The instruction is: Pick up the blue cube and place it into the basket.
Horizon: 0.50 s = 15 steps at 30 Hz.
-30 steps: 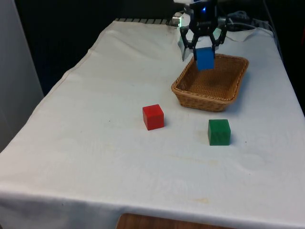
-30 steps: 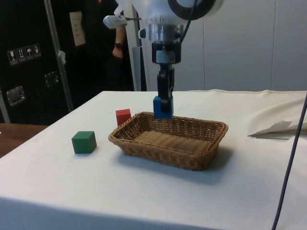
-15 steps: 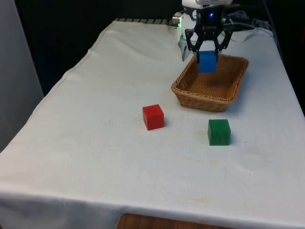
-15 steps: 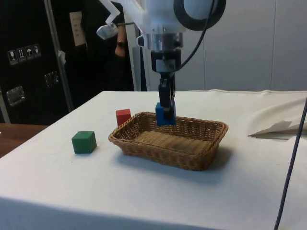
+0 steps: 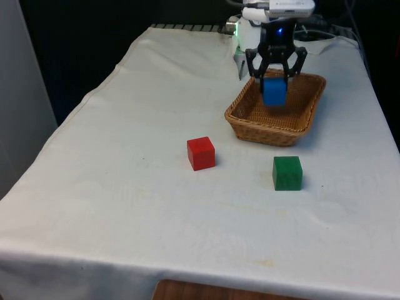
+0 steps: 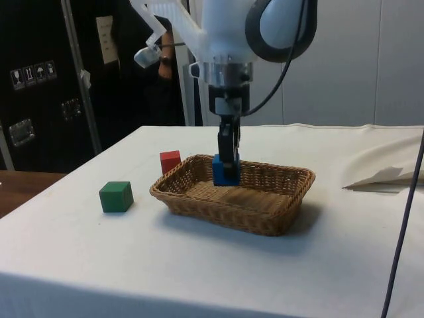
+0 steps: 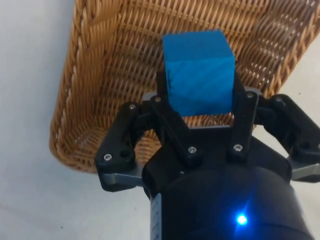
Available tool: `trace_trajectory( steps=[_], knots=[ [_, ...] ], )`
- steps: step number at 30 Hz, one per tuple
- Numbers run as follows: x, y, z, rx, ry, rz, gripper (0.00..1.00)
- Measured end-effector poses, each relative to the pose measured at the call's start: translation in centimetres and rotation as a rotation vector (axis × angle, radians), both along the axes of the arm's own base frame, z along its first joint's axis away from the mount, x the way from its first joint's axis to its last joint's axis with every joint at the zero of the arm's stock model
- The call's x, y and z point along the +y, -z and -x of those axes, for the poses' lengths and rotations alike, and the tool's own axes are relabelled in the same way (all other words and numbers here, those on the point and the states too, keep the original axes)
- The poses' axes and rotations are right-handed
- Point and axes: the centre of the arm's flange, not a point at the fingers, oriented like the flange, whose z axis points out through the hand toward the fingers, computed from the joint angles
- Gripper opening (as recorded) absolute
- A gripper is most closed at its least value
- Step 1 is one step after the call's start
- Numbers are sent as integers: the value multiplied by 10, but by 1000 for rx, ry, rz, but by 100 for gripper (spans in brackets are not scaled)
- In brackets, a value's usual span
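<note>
over basket (image 5: 310,104) — gripper (image 5: 275,80) clamps blue cube (image 5: 274,91), cube low between wicker walls

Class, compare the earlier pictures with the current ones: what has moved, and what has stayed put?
The gripper, shut on the blue cube, has carried it down into the basket; nothing was let go. The basket, red cube and green cube stayed where they were.

- We see a lab-like test room: a table (image 5: 156,206) under a white cloth.
- Dark cabinets (image 6: 40,86) with stickers and latches; plain white wall panels (image 6: 344,59).
</note>
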Motion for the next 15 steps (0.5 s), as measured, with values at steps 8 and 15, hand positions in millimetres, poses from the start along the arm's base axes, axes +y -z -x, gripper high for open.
trace_trajectory(
  steps=[8,15],
  knots=[
    [-1,15,0,0,-1,-3,2],
    [-2,22,-1,12,-2,-1,2]
  ],
)
